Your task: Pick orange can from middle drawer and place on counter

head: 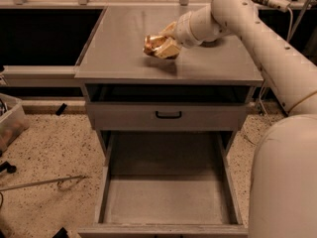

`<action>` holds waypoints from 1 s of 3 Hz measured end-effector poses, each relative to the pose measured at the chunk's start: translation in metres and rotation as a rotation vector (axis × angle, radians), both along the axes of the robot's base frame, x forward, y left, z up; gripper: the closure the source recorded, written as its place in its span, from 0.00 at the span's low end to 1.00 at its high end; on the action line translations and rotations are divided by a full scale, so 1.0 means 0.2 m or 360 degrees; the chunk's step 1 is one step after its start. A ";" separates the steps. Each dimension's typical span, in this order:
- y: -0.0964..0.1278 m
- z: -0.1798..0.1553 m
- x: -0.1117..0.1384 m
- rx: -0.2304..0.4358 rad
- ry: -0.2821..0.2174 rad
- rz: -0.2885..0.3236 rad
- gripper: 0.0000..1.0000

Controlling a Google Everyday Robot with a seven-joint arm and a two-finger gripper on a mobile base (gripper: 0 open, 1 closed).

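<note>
Overhead, the pale arm reaches in from the right, wrist angled down and left, its gripper low over the counter and pinching the orange can. The gripper partly covers the can, and whether the can's base touches the top is unclear. The middle drawer stands pulled open over a speckled floor, below a closed drawer front.
</note>
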State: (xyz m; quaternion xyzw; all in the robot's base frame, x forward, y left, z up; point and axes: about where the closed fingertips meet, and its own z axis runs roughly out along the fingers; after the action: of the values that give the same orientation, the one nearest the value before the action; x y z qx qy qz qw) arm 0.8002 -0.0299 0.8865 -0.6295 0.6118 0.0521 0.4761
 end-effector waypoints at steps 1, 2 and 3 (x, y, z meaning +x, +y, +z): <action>0.05 -0.10 -0.02 0.0027 0.0096 0.0032 1.00; 0.05 -0.08 -0.02 0.0027 0.0096 0.0032 0.81; 0.05 -0.08 -0.02 0.0027 0.0096 0.0032 0.58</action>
State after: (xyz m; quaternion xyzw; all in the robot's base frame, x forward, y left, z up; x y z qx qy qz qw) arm 0.7964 -0.0189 0.8709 -0.6298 0.6190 0.0810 0.4623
